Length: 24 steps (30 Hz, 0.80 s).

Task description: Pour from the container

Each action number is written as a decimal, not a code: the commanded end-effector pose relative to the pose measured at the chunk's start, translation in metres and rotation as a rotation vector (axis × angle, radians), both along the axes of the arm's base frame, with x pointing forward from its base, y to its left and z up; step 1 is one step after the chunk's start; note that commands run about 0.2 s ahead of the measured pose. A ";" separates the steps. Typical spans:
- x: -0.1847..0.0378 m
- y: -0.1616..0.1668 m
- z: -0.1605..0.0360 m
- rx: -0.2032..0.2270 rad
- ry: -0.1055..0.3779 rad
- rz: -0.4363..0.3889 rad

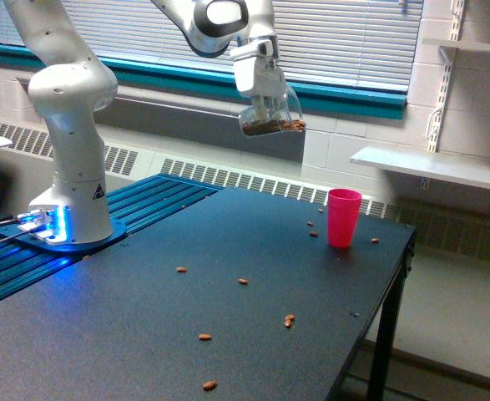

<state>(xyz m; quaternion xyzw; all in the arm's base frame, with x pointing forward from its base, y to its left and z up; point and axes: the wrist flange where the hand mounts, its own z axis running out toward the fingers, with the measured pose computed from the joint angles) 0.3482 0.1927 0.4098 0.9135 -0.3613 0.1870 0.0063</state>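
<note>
The fingers (266, 107) are clamped on the tilted clear container (273, 117), holding brown bits (271, 127).

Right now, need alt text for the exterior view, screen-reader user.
A white robot arm's gripper holds a tilted clear container of brown pieces high above a black table. A pink cup stands upright near the table's far edge, at the exterior view's right, with brown pieces scattered across the tabletop.
</note>
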 end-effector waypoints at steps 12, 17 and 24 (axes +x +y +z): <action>0.002 0.009 0.000 -0.001 -0.010 0.009; 0.002 0.011 -0.004 -0.007 -0.003 0.025; 0.006 0.013 -0.009 -0.012 0.013 0.057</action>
